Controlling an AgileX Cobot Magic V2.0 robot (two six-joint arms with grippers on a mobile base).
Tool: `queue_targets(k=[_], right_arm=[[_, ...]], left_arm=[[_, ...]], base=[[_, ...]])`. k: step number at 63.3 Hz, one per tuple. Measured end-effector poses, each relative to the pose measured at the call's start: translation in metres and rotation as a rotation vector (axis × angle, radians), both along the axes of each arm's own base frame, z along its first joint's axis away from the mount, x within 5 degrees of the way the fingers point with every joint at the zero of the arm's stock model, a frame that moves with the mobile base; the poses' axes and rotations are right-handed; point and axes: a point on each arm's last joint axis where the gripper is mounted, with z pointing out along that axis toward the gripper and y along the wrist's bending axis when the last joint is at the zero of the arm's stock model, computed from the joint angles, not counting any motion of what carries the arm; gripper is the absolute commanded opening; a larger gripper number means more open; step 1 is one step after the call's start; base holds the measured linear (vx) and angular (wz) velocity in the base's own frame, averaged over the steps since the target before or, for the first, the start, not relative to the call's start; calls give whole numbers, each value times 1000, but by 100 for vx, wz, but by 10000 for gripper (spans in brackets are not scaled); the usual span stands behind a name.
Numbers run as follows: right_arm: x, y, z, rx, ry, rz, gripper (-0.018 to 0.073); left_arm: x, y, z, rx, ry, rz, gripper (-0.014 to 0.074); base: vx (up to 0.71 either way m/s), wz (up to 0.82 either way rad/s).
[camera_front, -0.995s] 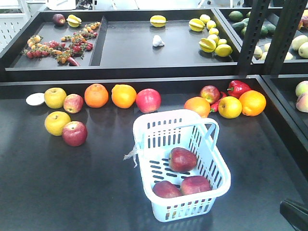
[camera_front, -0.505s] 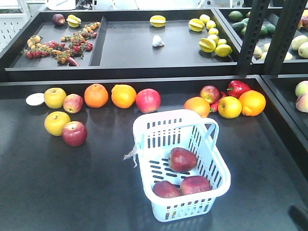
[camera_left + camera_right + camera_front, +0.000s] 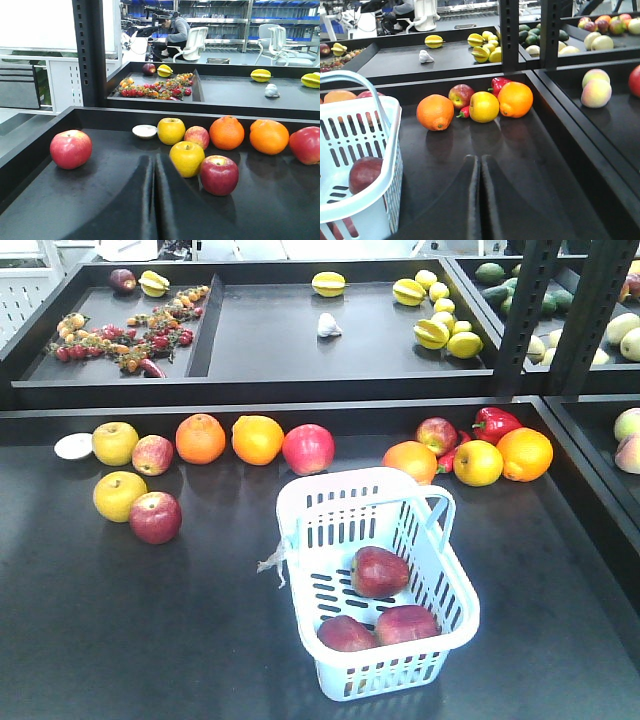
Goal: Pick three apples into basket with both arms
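Front view: the basket (image 3: 375, 580) sits on the dark table (image 3: 150, 640), its hoop handle folded toward the right rim. Three apples (image 3: 379, 571) lie inside, one near the middle and two side by side at the near end, touching each other. The slotted near wall partly hides the lower halves of those two. A frayed tag hangs off the basket's left rim. No arm or gripper shows in this view.

Left wrist view: the left gripper (image 3: 154, 195) fills the bottom centre, its two dark fingers pressed together with only a thin seam between, pinching nothing; the tips are blurred. Beyond them sit a yellow apple (image 3: 186, 159) and a red apple (image 3: 218, 174), touching. The basket is out of frame.

Right wrist view: the right gripper (image 3: 480, 195) likewise has its fingers closed flat against each other, empty. The basket is cut off at the left edge, and one apple shows through its slots.
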Motion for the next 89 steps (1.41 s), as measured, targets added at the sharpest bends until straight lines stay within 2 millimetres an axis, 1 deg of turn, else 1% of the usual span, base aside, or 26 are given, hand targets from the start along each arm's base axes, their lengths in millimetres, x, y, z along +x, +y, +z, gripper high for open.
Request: queue_targets(k=[9,42,89], right_arm=[[0,0,3,-30,-33,5,-3],[1,2,13,-36,-140,21,-3],[1,2,13,-38,-147,22,-3]], left_arm=[[0,0,0,0,0,0,-8],[0,0,0,0,0,0,-8],[0,0,0,0,0,0,-8]], base=[[0,0],[0,0],[0,0]])
